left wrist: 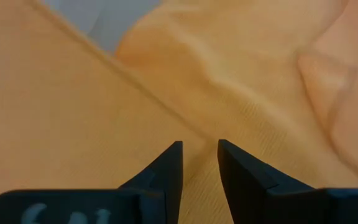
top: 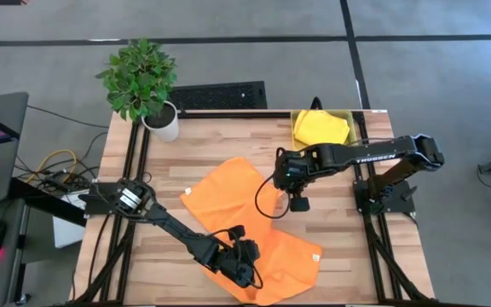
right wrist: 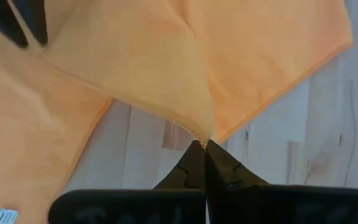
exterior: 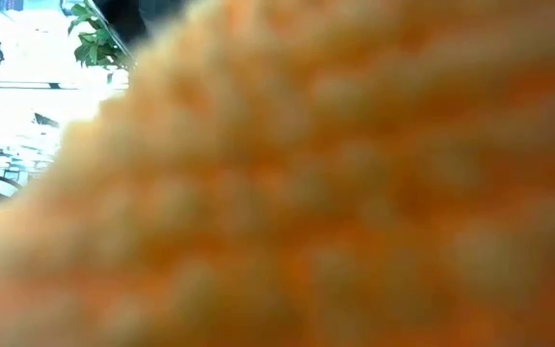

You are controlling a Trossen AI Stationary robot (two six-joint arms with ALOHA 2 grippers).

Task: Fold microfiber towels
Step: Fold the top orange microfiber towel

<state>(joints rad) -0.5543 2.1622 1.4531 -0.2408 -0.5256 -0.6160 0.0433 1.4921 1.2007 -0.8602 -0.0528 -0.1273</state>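
Note:
Two orange towels lie overlapping on the wooden table: one toward the middle, one at the near edge, where cloth fills the low view. A yellow towel lies in the bin at the far right. No pink towel is in view. My right gripper is shut on a corner of the middle orange towel. My left gripper hovers close over the near orange towel, fingers a narrow gap apart astride a cloth edge; I cannot tell whether they touch it. My right gripper pinches a hemmed corner of the orange towel between its two fingertips. The corner is raised off the wood, and the cloth runs away from the fingers in a drawn ridge, while the rest of the towel lies on the table.
A potted plant stands at the table's far left corner. The yellow bin is at the far right. Bare wood shows on the table's right side. A white label marks the near orange towel.

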